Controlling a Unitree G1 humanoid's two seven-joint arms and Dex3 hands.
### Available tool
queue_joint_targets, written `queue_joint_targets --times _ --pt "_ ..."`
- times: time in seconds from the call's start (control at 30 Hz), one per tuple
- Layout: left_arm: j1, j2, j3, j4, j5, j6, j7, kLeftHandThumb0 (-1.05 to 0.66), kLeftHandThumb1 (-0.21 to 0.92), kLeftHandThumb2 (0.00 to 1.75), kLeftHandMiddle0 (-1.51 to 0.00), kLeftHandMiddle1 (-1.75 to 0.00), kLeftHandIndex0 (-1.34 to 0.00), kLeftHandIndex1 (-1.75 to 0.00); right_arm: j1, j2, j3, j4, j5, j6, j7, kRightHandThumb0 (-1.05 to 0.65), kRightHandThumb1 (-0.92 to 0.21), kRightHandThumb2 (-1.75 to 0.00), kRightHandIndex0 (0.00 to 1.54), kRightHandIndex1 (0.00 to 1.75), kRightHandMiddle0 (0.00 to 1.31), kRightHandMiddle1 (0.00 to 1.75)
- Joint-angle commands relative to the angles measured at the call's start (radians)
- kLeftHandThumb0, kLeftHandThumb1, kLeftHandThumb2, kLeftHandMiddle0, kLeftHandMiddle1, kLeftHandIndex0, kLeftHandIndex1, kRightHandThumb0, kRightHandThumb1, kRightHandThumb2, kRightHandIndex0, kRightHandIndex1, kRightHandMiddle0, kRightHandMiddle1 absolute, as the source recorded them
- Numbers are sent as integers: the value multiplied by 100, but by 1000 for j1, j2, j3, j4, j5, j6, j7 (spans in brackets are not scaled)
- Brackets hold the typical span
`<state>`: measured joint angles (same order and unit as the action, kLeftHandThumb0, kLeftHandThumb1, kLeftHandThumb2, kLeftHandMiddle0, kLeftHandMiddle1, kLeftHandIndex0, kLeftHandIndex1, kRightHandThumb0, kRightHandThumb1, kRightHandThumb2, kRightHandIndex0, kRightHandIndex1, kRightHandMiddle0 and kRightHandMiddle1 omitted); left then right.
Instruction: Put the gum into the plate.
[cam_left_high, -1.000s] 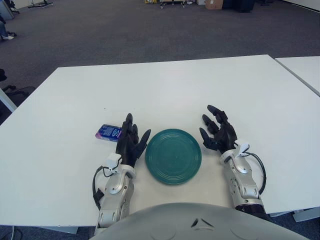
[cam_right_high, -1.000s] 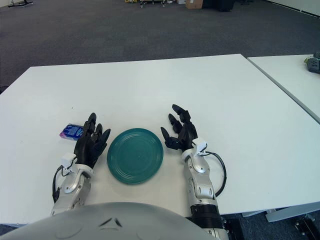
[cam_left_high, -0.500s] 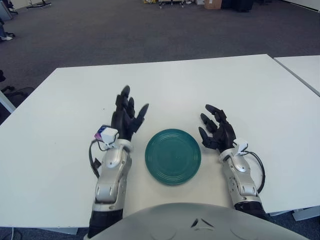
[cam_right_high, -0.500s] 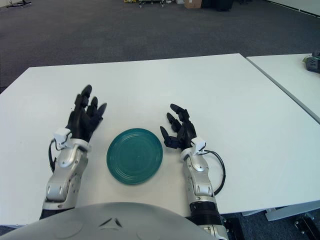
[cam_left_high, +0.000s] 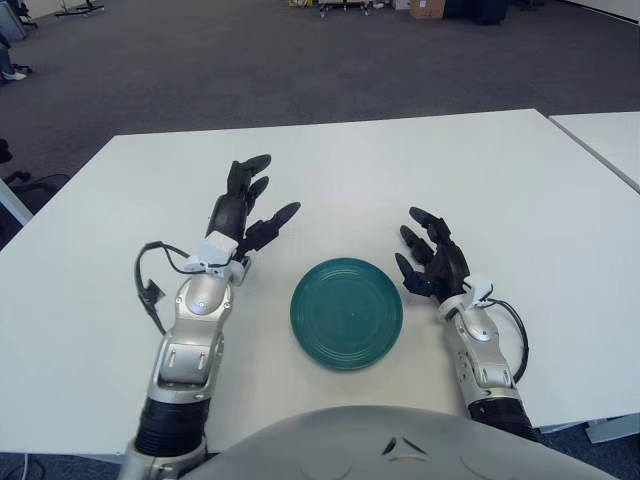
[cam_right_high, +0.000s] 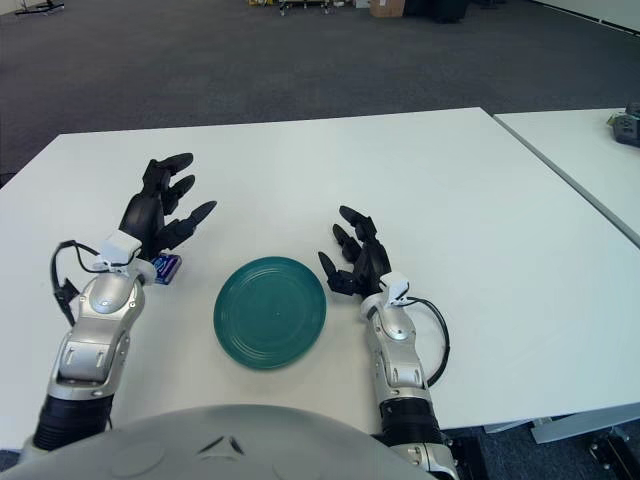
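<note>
Left hand (cam_right_high: 160, 210) hovers with fingers spread, holding nothing, above the gum (cam_right_high: 167, 267), which lies on the table (cam_right_high: 450, 190) left of the plate (cam_right_high: 270, 312); right hand (cam_right_high: 357, 262), fingers relaxed, shows right of the plate.

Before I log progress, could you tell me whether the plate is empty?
Empty: the green plate shows only bare surface; the gum pack lies on the table beside the left hand.

Left hand (cam_right_high: 160, 215) hides most of the gum (cam_right_high: 167, 267).
</note>
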<state>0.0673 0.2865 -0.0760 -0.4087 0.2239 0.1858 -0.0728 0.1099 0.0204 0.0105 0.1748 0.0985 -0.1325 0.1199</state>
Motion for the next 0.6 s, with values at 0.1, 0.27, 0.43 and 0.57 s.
queue_joint_targets --times 0.1,0.27,0.43,0.57 --pt "-45 294 -66 218 237 -208 -99 -79 92 20 -33 -24 -4 -98 42 -7 -1 105 -1 45 13 -53 -48 -74 32 1 0 68" --pt "-70 381 -114 241 339 -244 -167 -79 92 25 -35 -20 -4 -99 38 -6 -8 114 7 43 19 -50 -47 -74 34 1 0 73" --pt "-95 453 -142 270 368 -280 -270 -78 92 25 -35 -15 -2 -100 40 -7 -8 116 -9 52 5 -55 -52 -70 34 1 0 70" --pt "-120 497 -153 303 377 -312 -343 -79 92 23 -33 -10 0 -97 40 -13 -6 114 -22 73 -10 -66 -70 -48 29 0 0 60"
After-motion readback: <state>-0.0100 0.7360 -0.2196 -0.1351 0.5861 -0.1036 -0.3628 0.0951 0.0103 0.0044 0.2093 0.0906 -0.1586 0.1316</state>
